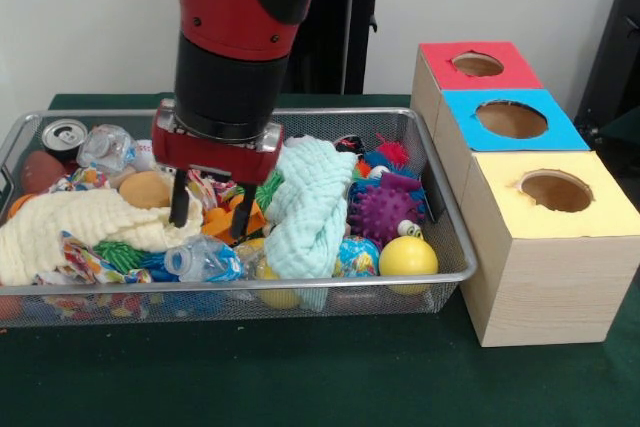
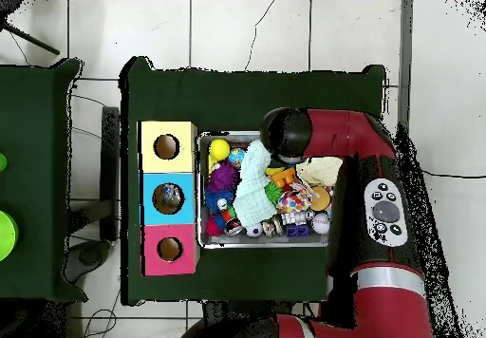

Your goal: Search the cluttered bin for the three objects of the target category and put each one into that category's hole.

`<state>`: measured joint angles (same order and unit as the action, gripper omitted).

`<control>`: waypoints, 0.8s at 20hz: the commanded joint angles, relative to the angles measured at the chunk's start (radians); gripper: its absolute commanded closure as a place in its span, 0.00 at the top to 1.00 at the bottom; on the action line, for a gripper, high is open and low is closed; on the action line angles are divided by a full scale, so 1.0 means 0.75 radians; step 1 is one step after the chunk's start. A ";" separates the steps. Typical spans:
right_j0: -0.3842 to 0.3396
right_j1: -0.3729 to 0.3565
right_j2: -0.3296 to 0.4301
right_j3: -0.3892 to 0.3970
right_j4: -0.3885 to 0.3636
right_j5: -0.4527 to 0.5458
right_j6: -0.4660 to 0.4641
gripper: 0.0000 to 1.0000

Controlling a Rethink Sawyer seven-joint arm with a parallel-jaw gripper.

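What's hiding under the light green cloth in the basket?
The green cloth lies over toys in the basket. A yellow ball and a clear bottle poke out beside it. Whatever is right underneath is covered.

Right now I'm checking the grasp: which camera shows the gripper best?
The front view: the gripper hangs over the bin with its two dark fingers apart, tips above the toys, near a clear bottle. In the overhead view the red arm covers the gripper entirely.
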<state>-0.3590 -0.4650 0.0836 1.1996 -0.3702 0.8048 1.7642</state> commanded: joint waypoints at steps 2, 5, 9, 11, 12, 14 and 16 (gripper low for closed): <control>-0.004 0.085 -0.128 -0.019 0.073 0.005 0.433 1.00; -0.001 0.093 -0.152 -0.023 0.087 -0.005 0.455 1.00; 0.002 0.130 -0.200 -0.007 0.139 -0.039 0.580 1.00; 0.004 0.134 -0.226 0.015 0.185 -0.042 0.648 1.00; 0.003 0.125 -0.234 0.046 0.208 -0.056 0.671 1.00; 0.004 0.115 -0.252 0.100 0.252 -0.090 0.718 1.00; 0.010 0.104 -0.269 0.156 0.290 -0.120 0.755 1.00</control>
<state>-0.3585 -0.4064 -0.0890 1.1997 -0.2258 0.7934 1.9603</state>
